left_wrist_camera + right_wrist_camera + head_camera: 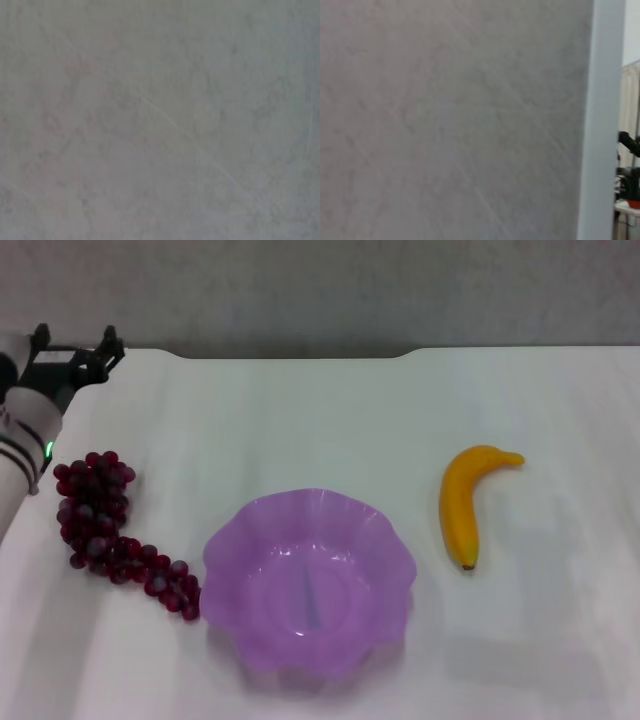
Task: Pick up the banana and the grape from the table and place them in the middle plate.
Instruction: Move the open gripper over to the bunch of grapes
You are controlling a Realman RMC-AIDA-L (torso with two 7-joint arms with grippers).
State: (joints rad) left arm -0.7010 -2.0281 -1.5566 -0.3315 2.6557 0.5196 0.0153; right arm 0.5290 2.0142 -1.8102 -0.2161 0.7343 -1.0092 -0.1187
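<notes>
Grapes [105,530] lie left of the middle plate [385,540], banana [462,502] right, both on the bench [300,410] — left gripper [78,348] hovers far-left, jaws spread, holding nothing.

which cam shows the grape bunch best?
Head view: the grape lies whole on the table, left of the middle plate. Both wrist views show none of it, the left one only blank grey surface.

Middle plate [309,585]: translucent purple plastic, smooth, slight sheen. Banana [463,502]: smooth, glossy skin; grape [105,525]: shiny dark berries. Counter [560,640]: white, matt, even.
</notes>
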